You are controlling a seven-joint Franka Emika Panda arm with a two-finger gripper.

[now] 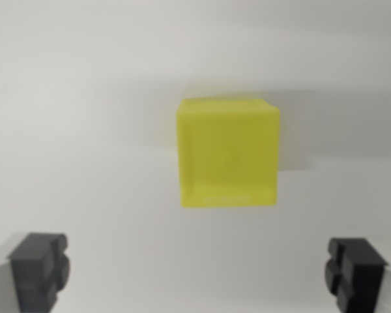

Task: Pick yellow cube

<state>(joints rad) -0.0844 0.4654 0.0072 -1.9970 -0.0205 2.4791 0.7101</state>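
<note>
Pincer (199, 274) fingertips cropped, spread wide, blurred yellow cube (227, 153) beyond

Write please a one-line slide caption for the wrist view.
Wrist view: open gripper, dark fingertips apart, above a translucent yellow plastic cube on a plain white surface, not touching it.

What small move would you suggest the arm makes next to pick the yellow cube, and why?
Probably advance toward the yellow cube until it sits between the fingers: the gripper is open, its fingertips at the bottom of the frame, apart from the cube.
</note>
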